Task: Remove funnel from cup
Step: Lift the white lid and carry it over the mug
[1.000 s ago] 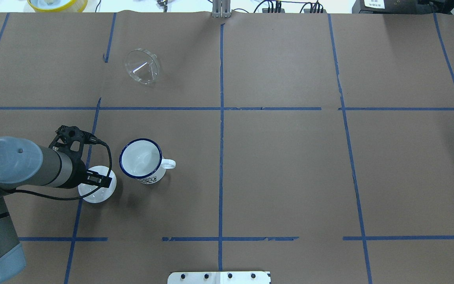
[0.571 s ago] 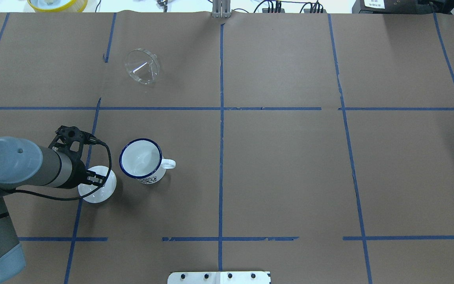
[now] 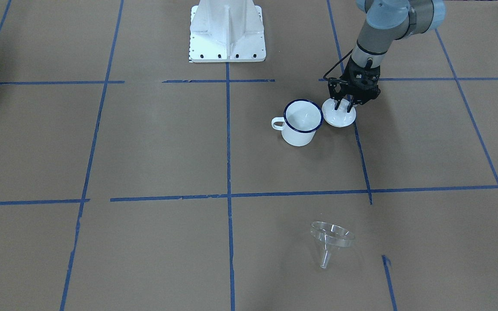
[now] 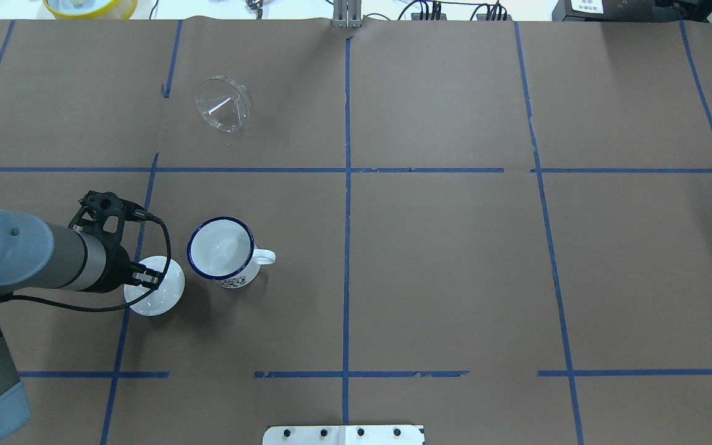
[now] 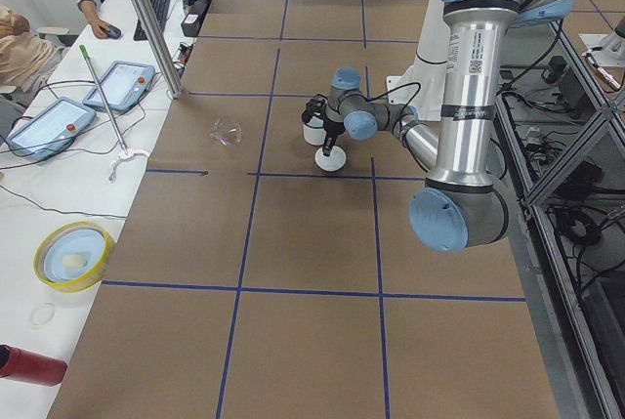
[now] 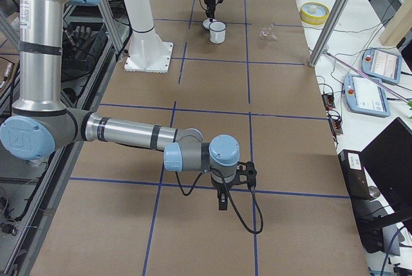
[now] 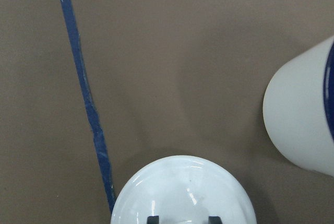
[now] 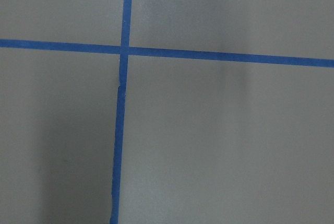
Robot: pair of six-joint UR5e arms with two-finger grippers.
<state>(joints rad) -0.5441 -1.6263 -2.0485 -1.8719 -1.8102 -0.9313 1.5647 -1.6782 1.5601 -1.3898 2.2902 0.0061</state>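
Observation:
The clear funnel [image 4: 223, 111] lies on its side on the brown paper, far from the cup; it also shows in the front view [image 3: 331, 237]. The white cup [image 4: 220, 248] with the dark blue rim stands upright and empty, handle to the right, also in the front view [image 3: 301, 123] and at the right edge of the left wrist view [image 7: 308, 119]. My left gripper [image 4: 144, 276] is closed on a white domed lid [image 4: 157, 290] beside the cup. My right gripper [image 6: 222, 202] hovers over bare paper; I cannot tell its state.
The white lid [image 3: 339, 117] is just above a blue tape line close to the cup's left side. The robot's white base [image 3: 227, 30] is at the near edge. A yellow dish [image 4: 90, 6] and cables lie beyond the far edge.
My left gripper has closed on the lid. The lid has risen slightly; cup and funnel have not moved.

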